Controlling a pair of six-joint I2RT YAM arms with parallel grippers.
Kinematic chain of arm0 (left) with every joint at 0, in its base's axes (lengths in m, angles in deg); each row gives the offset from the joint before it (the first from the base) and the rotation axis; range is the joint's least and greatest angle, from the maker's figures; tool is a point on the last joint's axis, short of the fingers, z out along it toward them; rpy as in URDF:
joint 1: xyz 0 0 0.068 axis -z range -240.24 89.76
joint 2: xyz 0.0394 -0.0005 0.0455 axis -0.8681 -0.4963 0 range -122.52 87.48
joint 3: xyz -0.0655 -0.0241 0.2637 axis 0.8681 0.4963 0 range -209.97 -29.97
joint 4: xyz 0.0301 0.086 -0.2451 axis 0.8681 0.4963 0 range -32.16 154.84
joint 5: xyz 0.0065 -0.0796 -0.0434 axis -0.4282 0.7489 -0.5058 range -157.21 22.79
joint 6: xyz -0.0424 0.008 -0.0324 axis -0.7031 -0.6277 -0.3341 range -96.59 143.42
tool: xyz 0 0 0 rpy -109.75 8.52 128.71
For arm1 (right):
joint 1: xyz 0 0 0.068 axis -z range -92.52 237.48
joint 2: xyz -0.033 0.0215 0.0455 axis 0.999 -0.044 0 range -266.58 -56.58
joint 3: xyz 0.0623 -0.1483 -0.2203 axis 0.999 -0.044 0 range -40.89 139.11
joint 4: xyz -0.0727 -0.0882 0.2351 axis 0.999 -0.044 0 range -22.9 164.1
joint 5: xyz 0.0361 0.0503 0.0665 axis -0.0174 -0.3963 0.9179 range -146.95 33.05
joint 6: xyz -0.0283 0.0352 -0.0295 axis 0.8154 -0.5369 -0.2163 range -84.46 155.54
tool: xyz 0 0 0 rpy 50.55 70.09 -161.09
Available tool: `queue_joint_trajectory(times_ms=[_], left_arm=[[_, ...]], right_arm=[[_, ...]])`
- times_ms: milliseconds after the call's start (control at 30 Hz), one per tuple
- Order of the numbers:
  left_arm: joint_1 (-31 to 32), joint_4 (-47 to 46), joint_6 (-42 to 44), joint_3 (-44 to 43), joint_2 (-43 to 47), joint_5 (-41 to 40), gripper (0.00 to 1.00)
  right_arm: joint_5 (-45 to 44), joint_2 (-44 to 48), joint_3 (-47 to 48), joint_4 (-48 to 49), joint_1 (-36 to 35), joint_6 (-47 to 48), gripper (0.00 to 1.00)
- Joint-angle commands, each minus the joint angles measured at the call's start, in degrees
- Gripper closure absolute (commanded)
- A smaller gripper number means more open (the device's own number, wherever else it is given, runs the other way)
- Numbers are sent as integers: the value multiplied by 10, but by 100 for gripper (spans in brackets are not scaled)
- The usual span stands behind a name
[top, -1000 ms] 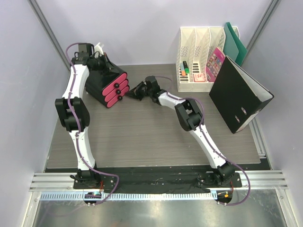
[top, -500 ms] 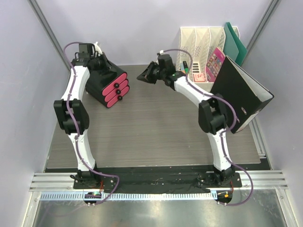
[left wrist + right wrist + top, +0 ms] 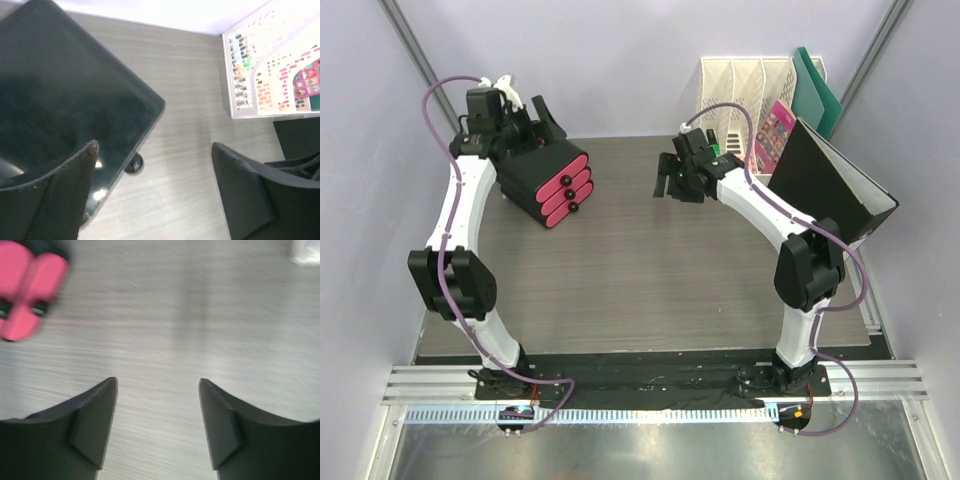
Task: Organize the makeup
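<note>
Under left pincer [image 3: 154, 147]: top of black box [image 3: 532, 172], one finger over the lid, the other out past its edge over bare tabletop [image 3: 620, 280]. Spread wide, nothing between the fingers; contact with the lid not certain from the wrist view. Below and to the side, pink drawers [image 3: 563, 187] all pushed in.

Makeup: not seen in any view, nothing loose near either pincer. Probably shut away inside the drawers, a judgement only. Task looks close to finished, both arms apparently pulling clear.

Doing it well:
- lift left pincer straight up off the box, no sideways drag, since a finger catching the lid edge could tip or slide the box
- keep the spread as is, no need to close on anything
- hold right pincer [image 3: 157, 381] high while swinging, with file rack [image 3: 745, 80] just behind it

Right pincer: also wide apart and empty, hovering over plain tabletop, touching nothing. Pink drawer fronts blurred at far upper left of its view, well apart.
</note>
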Motion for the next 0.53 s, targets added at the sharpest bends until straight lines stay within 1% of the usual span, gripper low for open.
queue_joint_trajectory(times_ms=[0, 33, 67, 100, 233, 333, 500], left_arm=[[22, -3, 39, 50, 55, -28, 0], [25, -2, 41, 57, 62, -30, 0], [30, -1, 43, 64, 73, -33, 0], [33, 6, 47, 71, 79, -49, 0], [38, 29, 56, 88, 95, -75, 0], [39, 31, 48, 104, 105, -85, 0], [42, 13, 45, 131, 118, -71, 0]], right_arm=[[-79, 98, -40, -27, 0, 69, 21], [-86, 109, -49, -17, 0, 77, 20], [-91, 119, -64, -10, 0, 81, 15], [-94, 141, -72, -5, 1, 83, 12], [-111, 192, -108, 30, 0, 100, 1], [-129, 228, -137, 53, 0, 109, 0], [-164, 265, -173, 74, 0, 123, 0]])
